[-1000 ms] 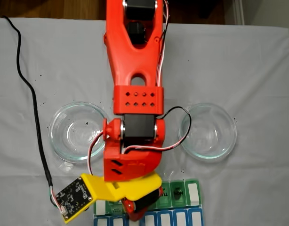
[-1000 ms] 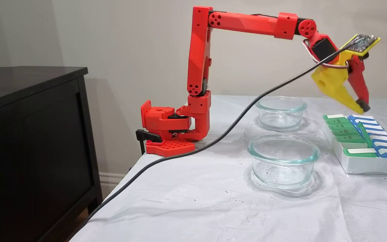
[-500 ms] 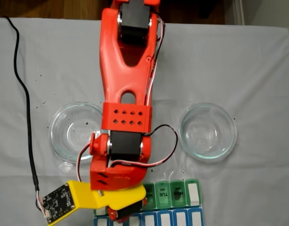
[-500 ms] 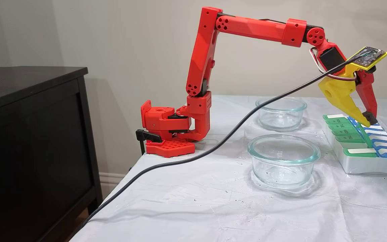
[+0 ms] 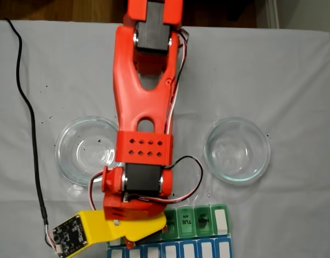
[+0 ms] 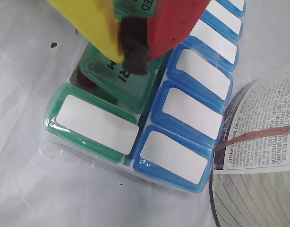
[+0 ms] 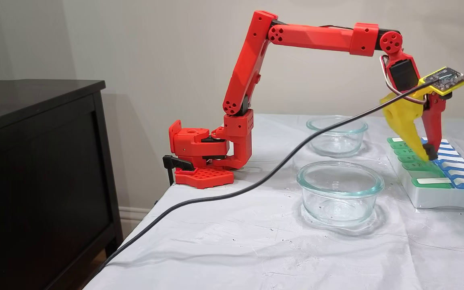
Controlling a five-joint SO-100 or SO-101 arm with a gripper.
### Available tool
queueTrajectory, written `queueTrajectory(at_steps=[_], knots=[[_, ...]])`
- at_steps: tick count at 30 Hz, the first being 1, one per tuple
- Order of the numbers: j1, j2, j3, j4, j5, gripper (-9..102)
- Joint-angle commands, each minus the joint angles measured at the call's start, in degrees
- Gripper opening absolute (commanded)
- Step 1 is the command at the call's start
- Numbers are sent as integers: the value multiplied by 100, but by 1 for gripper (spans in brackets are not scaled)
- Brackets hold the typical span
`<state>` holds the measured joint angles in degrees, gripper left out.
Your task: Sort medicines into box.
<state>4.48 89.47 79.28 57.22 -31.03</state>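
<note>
1. You are bringing the gripper (image 7: 426, 155) down: 1 second ago it was hanging above the far end of the box (image 7: 437, 193), and now its tips are resting on a green lid (image 6: 119, 78) near the box's middle.
2. The jaws are looking closed, yellow and red tips meeting at the black pad (image 6: 134, 47), with nothing visible between them.
3. The green flap that was standing up half a second ago is now only partly open, so you appear to be pressing that compartment shut.
4. The box is sitting at the bench's edge farthest from the arm's base, beyond the 2 glass dishes (image 7: 340, 192), which are looking empty.
5. 1 dark red ball (image 6: 83, 78) is showing through the translucent green beside the pressed lid; I cannot tell where the other medicines are lying.
6. That is suggesting the sorting is nearly finished.
</note>
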Motion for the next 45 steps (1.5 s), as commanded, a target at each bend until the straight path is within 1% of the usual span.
queueTrajectory(at_steps=[1,8,14,27,36,40,45], knots=[[-88,141,-519,70,44,0],[-79,-18,-668,360,88,0],[-35,-237,-773,176,141,0],[-44,-457,-861,694,-18,0],[-18,-501,-800,765,-44,0],[53,-457,-729,589,-18,0],[88,-431,-659,562,-44,0]])
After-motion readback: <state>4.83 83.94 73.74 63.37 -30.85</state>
